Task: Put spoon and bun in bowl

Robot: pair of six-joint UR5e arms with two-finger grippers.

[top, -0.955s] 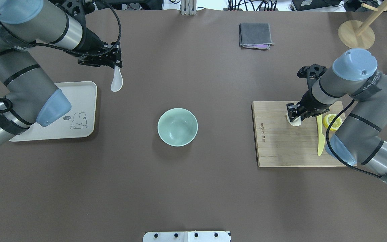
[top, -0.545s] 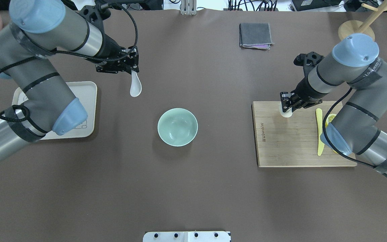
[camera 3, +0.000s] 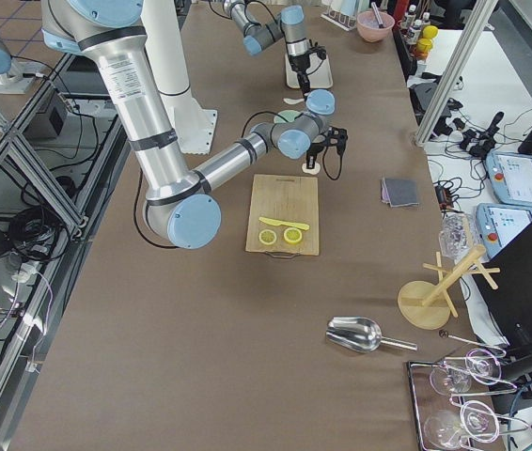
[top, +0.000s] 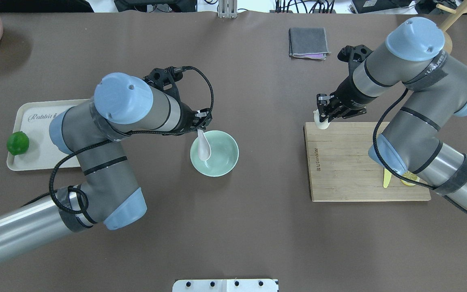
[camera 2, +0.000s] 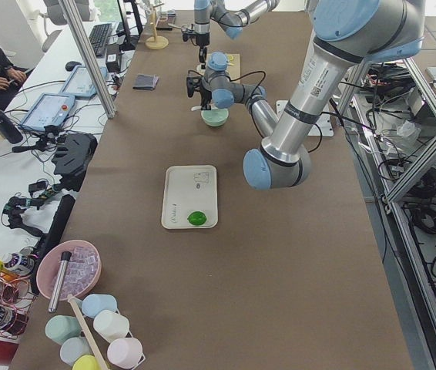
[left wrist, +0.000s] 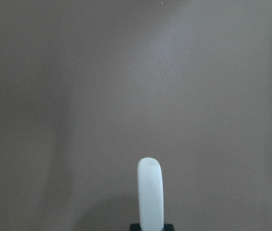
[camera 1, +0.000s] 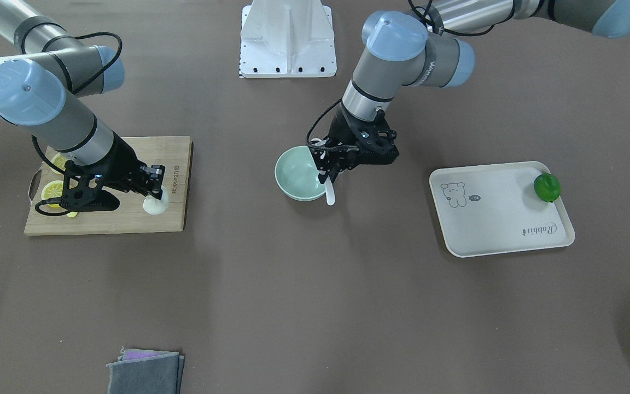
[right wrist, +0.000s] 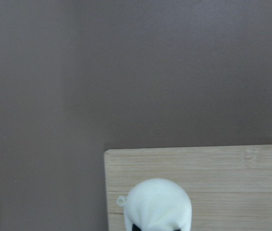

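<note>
Held by its handle in the clamped left gripper [top: 200,129], the spoon [top: 204,148] is seen hanging scoop-down near the rim of the bowl [top: 233,156]; if released here, it could be deflected by the rim and land outside. The bun [top: 322,123], pinched in the right gripper [top: 324,117] above a corner of the cutting board [top: 347,170] and well apart from the bowl, could be squeezed loose in transit

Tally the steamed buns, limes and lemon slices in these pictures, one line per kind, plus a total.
round white pleated steamed bun: 1
round green lime: 1
yellow lemon slices: 2
Total: 4
</note>
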